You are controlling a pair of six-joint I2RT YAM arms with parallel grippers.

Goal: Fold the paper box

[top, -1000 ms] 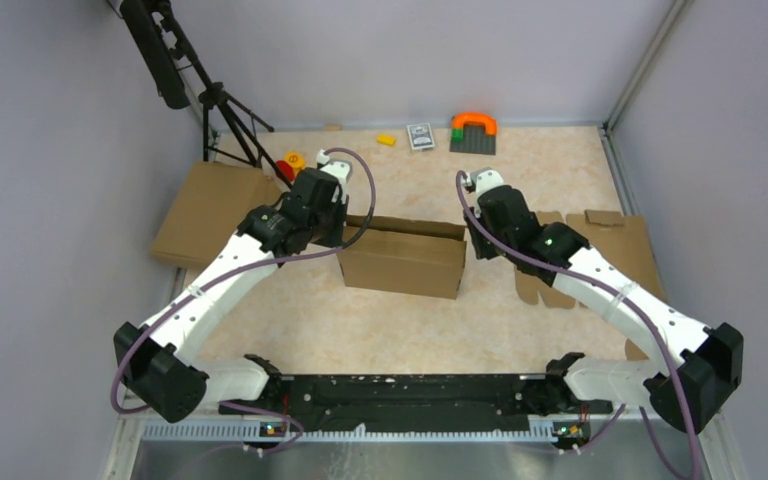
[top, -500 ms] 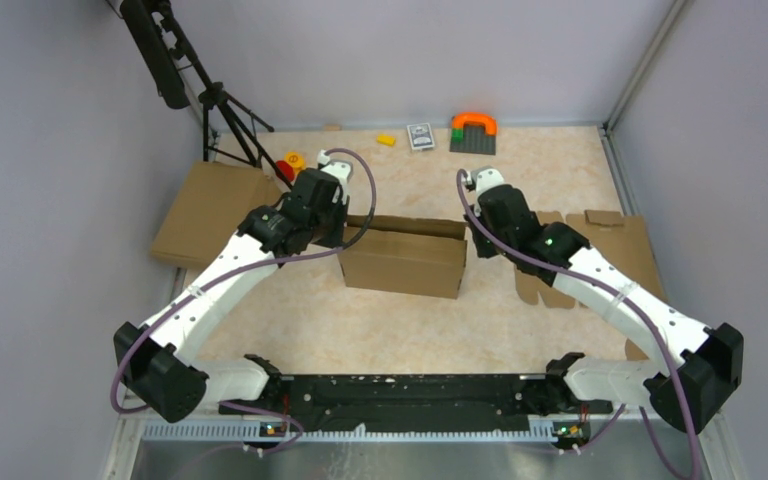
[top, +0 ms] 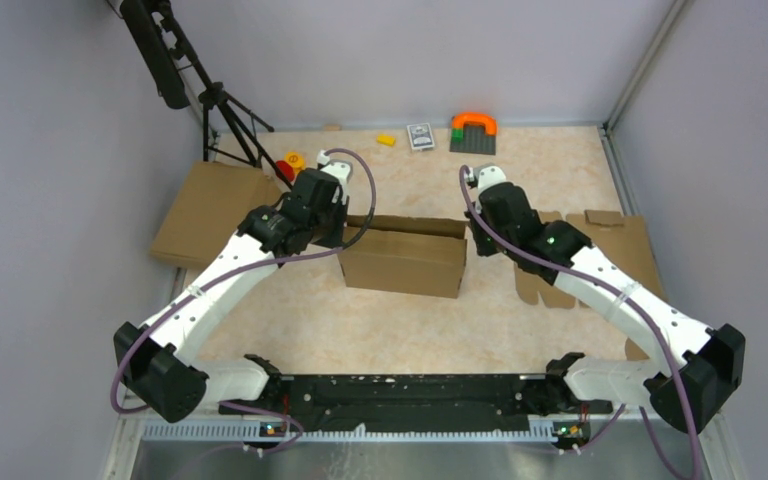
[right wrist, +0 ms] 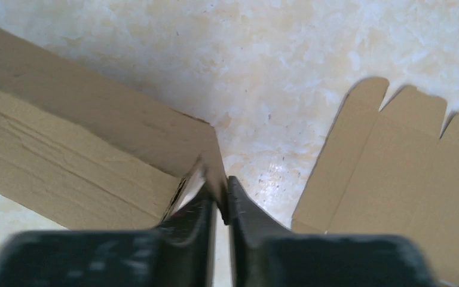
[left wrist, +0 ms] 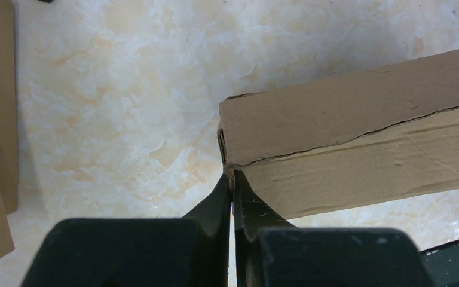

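Left gripper [left wrist: 232,185] [top: 342,242]: jaws fully closed, fingertips touching the left end corner of the paper box [top: 405,262] [left wrist: 358,143]; the box's thin cardboard edge is visible between them.

Right gripper [right wrist: 220,200] [top: 472,245]: jaws narrow, pinching the cardboard edge at the right end corner of the box.

The box stands mid-table between the two grippers.

Surface: beige marbled tabletop [top: 360,330]. A notched cardboard blank [top: 600,250] lies just right of the box and a flat cardboard sheet [top: 205,210] lies at the left. Grey walls [top: 410,60] enclose the table, with a black tripod [top: 225,110] in the far left corner.

The brown cardboard paper box [left wrist: 346,119] looks rough and dull. The pale stone-patterned table top [left wrist: 125,89] looks smooth and shiny.
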